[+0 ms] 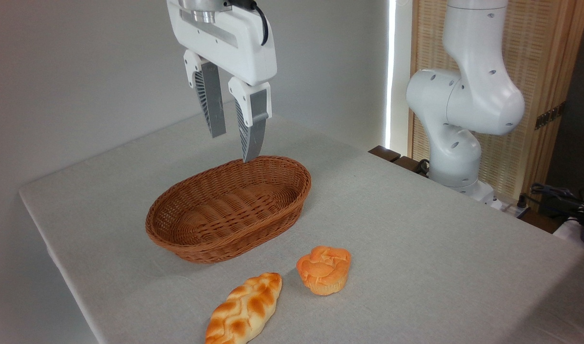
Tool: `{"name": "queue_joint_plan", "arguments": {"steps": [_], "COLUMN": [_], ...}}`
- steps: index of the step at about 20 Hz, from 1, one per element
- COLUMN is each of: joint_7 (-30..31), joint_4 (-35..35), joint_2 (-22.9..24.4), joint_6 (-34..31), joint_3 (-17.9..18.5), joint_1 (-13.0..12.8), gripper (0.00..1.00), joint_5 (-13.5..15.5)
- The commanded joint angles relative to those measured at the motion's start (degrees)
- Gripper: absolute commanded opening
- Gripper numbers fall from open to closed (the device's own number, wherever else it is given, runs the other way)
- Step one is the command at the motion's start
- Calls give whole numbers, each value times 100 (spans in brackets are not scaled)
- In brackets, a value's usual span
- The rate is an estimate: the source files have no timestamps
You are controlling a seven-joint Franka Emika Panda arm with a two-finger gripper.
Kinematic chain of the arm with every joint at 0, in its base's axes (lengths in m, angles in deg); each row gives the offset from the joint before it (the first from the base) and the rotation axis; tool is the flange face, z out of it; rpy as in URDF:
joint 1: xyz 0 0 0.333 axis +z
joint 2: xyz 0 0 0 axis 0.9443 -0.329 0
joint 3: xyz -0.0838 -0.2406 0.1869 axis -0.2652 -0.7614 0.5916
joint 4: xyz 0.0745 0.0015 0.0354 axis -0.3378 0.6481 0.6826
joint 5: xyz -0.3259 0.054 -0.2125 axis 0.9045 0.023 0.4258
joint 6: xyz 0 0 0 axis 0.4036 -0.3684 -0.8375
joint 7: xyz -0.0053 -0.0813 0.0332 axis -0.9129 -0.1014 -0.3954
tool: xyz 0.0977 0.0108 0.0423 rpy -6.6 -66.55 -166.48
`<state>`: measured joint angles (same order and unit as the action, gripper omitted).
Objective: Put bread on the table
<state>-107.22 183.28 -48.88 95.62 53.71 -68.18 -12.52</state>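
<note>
The bread (324, 269), a small orange-golden muffin-like bun with a cracked top, sits upright on the grey cloth of the table (416, 229), in front of and to the right of the wicker basket (230, 208). My gripper (233, 147) hangs above the far rim of the basket, well above and behind the bread. Its two grey fingers are apart with nothing between them.
The brown oval basket has nothing in it. A longer braided glossy loaf (244, 309) lies on the cloth near the front edge, just left of the bun. The arm's white base (457, 143) stands at the table's far right, with cables beside it.
</note>
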Motion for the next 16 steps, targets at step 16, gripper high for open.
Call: {"name": "queue_joint_plan", "arguments": {"steps": [16], "joint_7": [82], "joint_4": [-211], "joint_2": [-248], "joint_6": [-227], "joint_3": [-131], "joint_1": [-77], "gripper": [100], "joint_5": [-556]}}
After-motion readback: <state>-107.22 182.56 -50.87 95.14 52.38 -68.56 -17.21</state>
